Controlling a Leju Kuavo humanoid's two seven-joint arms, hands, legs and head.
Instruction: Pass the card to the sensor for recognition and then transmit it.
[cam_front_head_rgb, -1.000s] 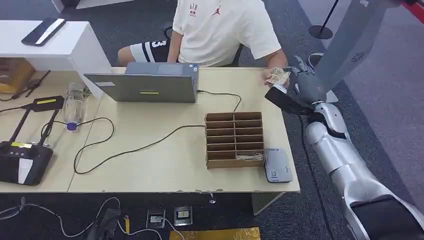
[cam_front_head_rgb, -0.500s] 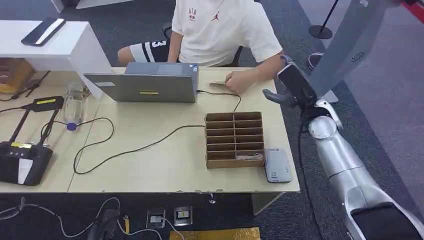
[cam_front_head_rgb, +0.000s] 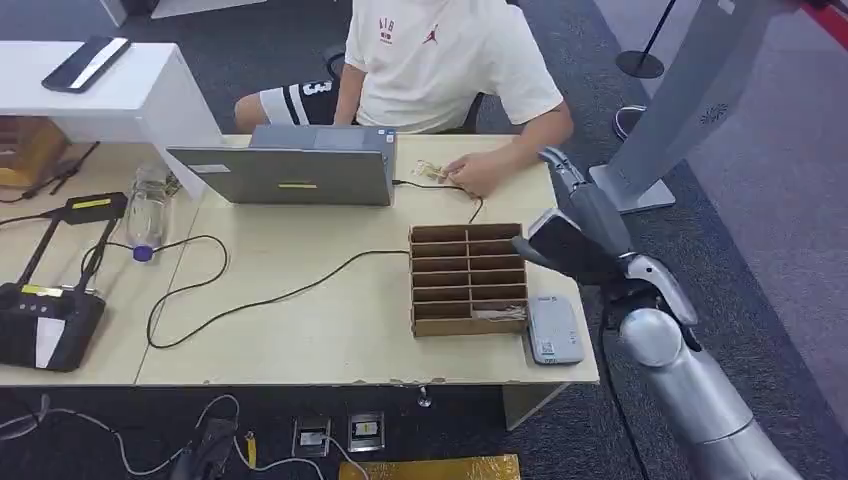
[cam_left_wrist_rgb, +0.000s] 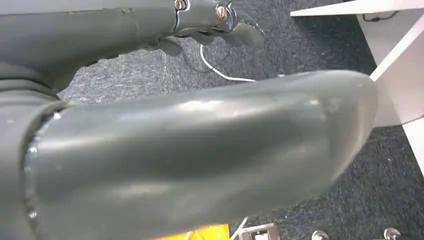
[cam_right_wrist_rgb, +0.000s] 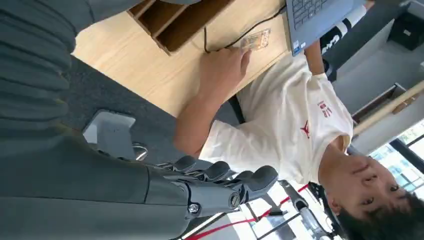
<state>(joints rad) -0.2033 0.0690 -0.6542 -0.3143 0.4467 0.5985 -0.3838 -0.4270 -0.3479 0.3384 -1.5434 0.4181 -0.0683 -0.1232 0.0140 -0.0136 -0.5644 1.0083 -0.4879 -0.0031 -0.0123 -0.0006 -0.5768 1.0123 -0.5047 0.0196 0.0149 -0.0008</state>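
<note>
While the right hand hovers empty with fingers spread over the tabletop's right edge, the card lies beside the laptop under a person's hand.

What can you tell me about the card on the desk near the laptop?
The card is small, flat and pale, with printing too blurred to read. It lies on the light wooden desk just right of the open laptop, beside a black cable. The person's hand rests at its edge, fingertips touching it. The robot's right hand is apart from it, holding nothing.
</note>
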